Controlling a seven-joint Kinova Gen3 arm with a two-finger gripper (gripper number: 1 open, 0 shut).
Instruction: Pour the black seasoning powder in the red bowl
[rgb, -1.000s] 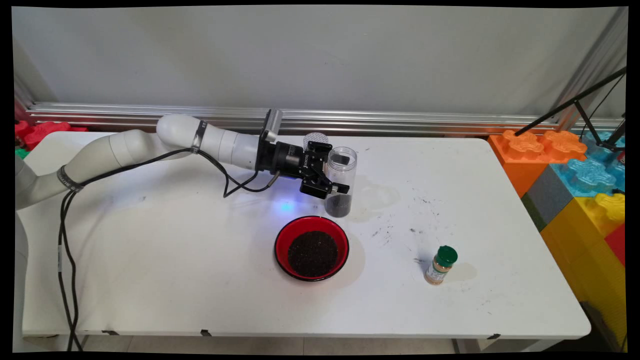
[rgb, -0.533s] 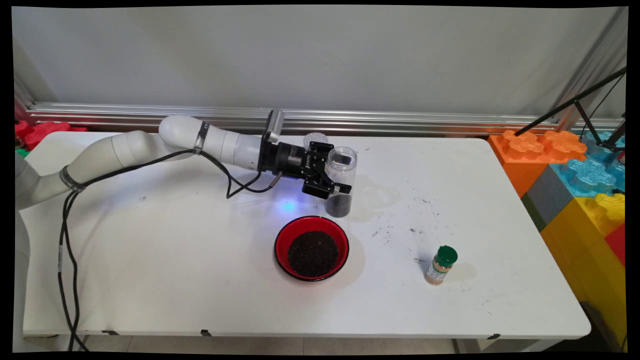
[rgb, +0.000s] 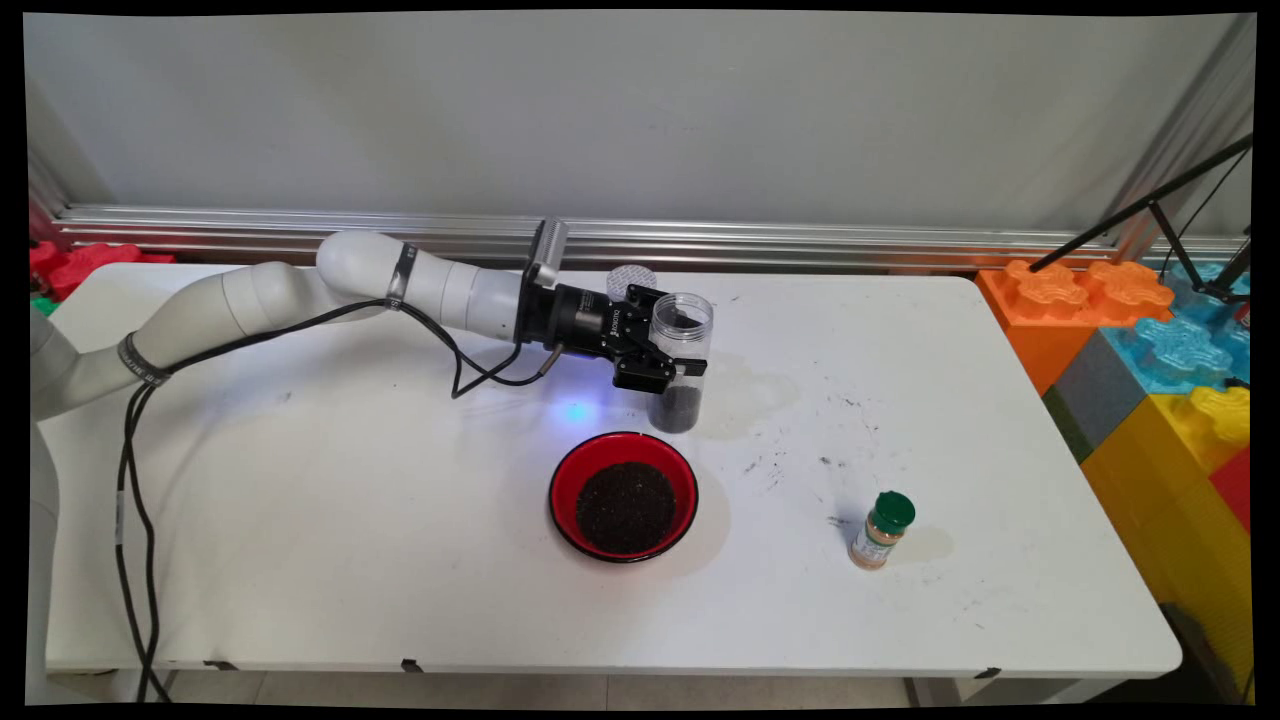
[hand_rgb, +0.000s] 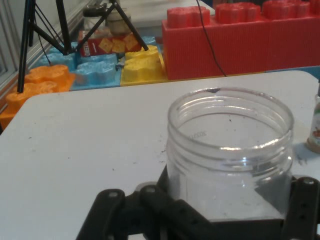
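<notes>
Hand (rgb: 678, 365) pinching clear jar (rgb: 681, 362), upright, dark grains at bottom, just behind red bowl (rgb: 623, 496). Best kept level, grip firm, clear of bowl rim.

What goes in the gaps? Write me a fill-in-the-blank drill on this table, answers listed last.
1. The black two-finger gripper is clamped on a clear plastic jar that has no ____ on it.
2. The round red bowl holds dark ____.
3. The small spice bottle has a ____ cap.
4. The jar stands ____ the bowl, toward the wall.

Missing words: lid; grains; green; behind
</notes>
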